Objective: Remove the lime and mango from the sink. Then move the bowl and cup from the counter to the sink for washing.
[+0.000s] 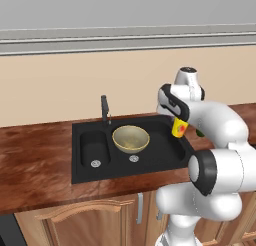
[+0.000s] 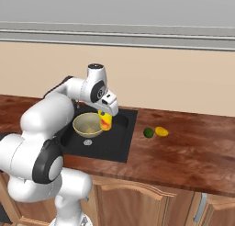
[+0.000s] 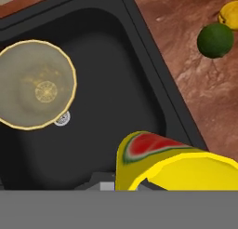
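Note:
The yellow cup (image 1: 179,128) (image 2: 105,120) (image 3: 167,164) with its red mark hangs in my gripper (image 1: 176,121) (image 2: 107,114), which is shut on it, above the right side of the black sink's (image 1: 165,157) (image 2: 117,147) (image 3: 125,97) large basin. Inside that basin lies the olive-tan bowl (image 1: 131,139) (image 2: 87,124) (image 3: 35,84), beside the drain. The lime (image 2: 148,132) (image 3: 214,39) and the mango (image 2: 161,131) (image 3: 230,13) rest side by side on the reddish-brown counter (image 1: 35,160) (image 2: 183,151) (image 3: 186,70), right of the sink.
A dark faucet (image 1: 105,109) stands at the sink's back edge between the small left basin (image 1: 94,149) and the large one. A beige wall runs behind the counter. Light wooden cabinet doors (image 1: 90,222) (image 2: 151,204) lie below.

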### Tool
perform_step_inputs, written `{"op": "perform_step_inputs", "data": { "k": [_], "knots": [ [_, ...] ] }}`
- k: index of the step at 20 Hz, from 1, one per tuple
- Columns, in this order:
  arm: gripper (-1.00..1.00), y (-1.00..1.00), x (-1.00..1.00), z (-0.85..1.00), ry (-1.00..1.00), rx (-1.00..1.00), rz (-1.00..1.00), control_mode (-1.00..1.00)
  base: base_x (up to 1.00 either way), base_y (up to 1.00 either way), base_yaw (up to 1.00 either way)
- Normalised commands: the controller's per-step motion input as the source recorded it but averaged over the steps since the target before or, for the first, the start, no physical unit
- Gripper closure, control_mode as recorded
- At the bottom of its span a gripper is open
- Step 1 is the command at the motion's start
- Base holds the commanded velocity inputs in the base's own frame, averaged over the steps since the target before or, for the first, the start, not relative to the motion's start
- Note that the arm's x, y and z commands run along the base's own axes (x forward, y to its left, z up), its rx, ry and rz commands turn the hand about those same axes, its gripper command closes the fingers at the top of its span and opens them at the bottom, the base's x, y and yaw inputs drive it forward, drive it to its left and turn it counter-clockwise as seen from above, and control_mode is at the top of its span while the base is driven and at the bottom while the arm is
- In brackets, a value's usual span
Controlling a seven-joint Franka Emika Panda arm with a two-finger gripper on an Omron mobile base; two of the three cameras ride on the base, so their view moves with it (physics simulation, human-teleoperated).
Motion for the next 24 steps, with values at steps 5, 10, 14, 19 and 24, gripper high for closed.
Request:
{"op": "perform_step_inputs", "data": {
  "k": [5,10,14,19,24],
  "knots": [
    [1.0,0.02,0.15,-0.1,-0.02,0.0,-0.06,-1.0,0.0,0.0,0.0],
    [1.0,0.03,0.14,-0.13,0.0,0.0,-0.05,-1.0,0.0,0.0,0.0],
    [1.0,0.06,0.13,-0.14,0.0,0.0,-0.04,-1.0,0.0,0.0,0.0],
    [1.0,0.08,0.1,-0.15,0.0,0.0,0.0,-1.0,0.0,0.0,0.0],
    [1.0,0.03,0.13,-0.15,0.0,0.0,0.0,-1.0,0.0,0.0,0.0]
  ]
}}
